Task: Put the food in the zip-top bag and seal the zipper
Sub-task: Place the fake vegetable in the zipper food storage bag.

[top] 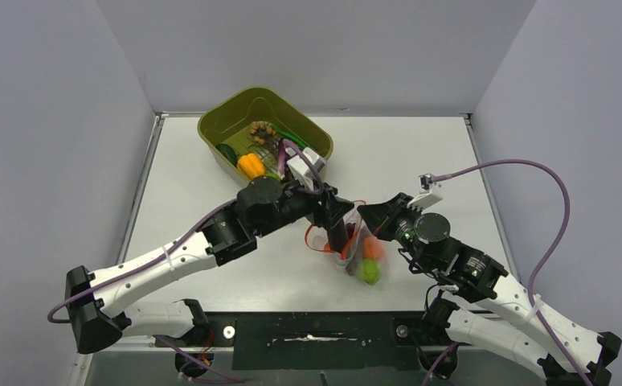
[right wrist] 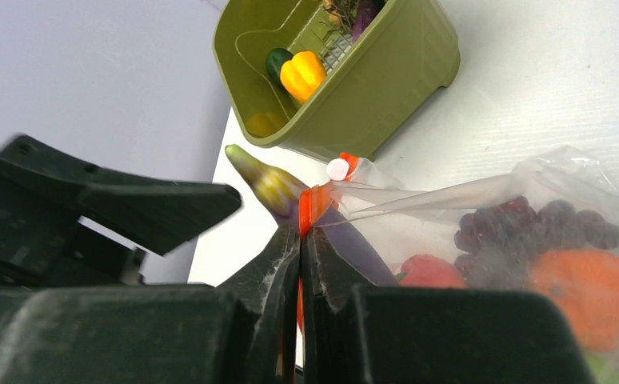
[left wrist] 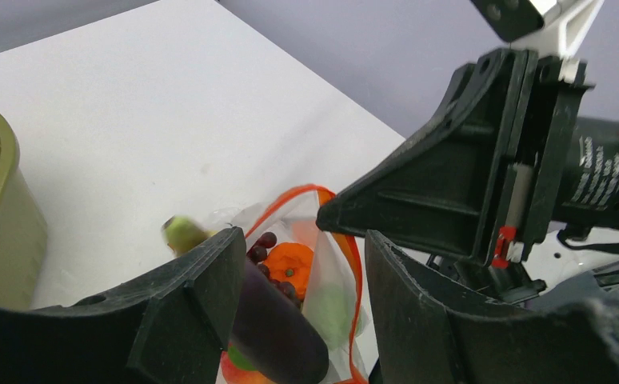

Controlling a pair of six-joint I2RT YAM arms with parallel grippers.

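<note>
My worry is the eggplant (left wrist: 278,332). It sits only partway into the zip-top bag (right wrist: 546,200), with its green stem end poking above the mouth, so it could tip over the rim onto the tabletop (top: 179,185) — or wedge across the zipper (right wrist: 313,204) and block the seal. The left gripper (left wrist: 300,248) has its jaws parted. The eggplant leans on one finger with a clear gap to the other, so I judge it loose. The right gripper (right wrist: 301,236) has its jaws pinched tight on the zipper, holding the mouth up — if that slips, the mouth sags and the grapes (right wrist: 530,224) and orange fruit (right wrist: 590,292) could spill. The pepper (right wrist: 302,74) waits in the green tub (right wrist: 370,88).
</note>
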